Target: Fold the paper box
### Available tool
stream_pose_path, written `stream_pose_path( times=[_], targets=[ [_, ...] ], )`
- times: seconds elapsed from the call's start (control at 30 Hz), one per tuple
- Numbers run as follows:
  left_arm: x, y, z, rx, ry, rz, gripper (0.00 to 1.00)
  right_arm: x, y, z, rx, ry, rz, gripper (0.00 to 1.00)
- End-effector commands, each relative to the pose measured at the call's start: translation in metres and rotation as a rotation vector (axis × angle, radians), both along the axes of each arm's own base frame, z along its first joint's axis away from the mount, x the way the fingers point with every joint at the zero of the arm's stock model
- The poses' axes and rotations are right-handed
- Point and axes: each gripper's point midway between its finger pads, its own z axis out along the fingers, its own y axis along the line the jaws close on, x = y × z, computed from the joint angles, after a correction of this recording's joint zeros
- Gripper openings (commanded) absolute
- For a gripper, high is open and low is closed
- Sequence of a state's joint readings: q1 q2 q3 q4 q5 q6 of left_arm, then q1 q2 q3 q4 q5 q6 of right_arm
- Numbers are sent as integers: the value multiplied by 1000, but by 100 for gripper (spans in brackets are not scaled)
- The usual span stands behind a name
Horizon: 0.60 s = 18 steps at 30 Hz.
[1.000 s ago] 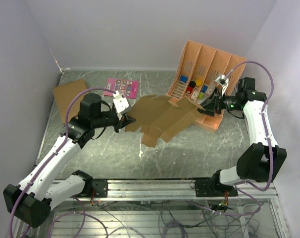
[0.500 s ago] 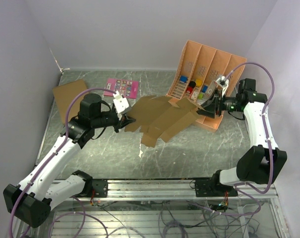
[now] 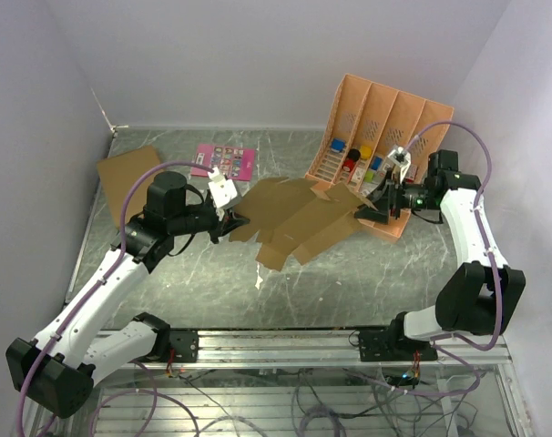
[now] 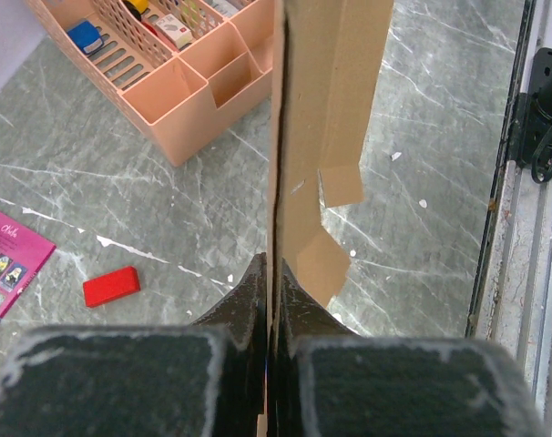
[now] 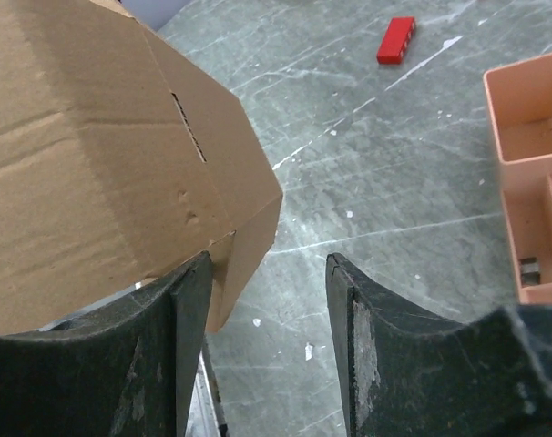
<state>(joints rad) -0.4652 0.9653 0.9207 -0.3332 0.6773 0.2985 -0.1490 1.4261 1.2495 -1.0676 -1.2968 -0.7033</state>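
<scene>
Currently the paper box [image 3: 299, 217] is hanging as a flat, creased cut-out sheet above the middle of the tabletop [image 3: 194, 273], stretching between my two arms with its tab flaps pointing toward the near edge. Its left end is sitting inside my left end effector [image 4: 270, 273], whose fingers are pressing together on the thin cardboard. In the left wrist view the sheet is showing edge-on, running straight away from the pinch.

My right end effector [image 5: 269, 264] is standing at the sheet's right end with its fingers [image 5: 180, 346] spread. In the right wrist view cardboard and grey tabletop are showing through the gap between them. A folded corner of the box is lying against the inner side of one finger, and I cannot tell whether it is actually touching.

Just beyond that end effector, a peach organiser tray [image 3: 385, 137] is leaning at the far right of the tabletop, with small blue, red and yellow items lying in its compartments. A red block [image 4: 111, 285] is lying on the marble surface under the sheet, near the tray. A pink card [image 3: 223, 160] is lying flat toward the back wall, and a larger brown cardboard sheet [image 3: 126, 173] is resting well apart at the far left.
</scene>
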Motion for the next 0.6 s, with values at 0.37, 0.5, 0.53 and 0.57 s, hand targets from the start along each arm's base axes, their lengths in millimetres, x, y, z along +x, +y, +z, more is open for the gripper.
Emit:
stream_pose_path(
  times=[0.37,0.5,0.53,0.57],
  targets=[
    [3,-3,25,-64,-60,-6,7,-1,11,-16,33,74,-51,42],
    [2,-1,22,-51,-59,-4,7,-3,13,-7,50,19,-4,48],
    [2,0,22,-46,-59,-1,7,-4,12,-7,31,1,4,53],
    [2,1,22,-42,-64,3,7,-7,8,-9,-3,0,8,56]
  ],
)
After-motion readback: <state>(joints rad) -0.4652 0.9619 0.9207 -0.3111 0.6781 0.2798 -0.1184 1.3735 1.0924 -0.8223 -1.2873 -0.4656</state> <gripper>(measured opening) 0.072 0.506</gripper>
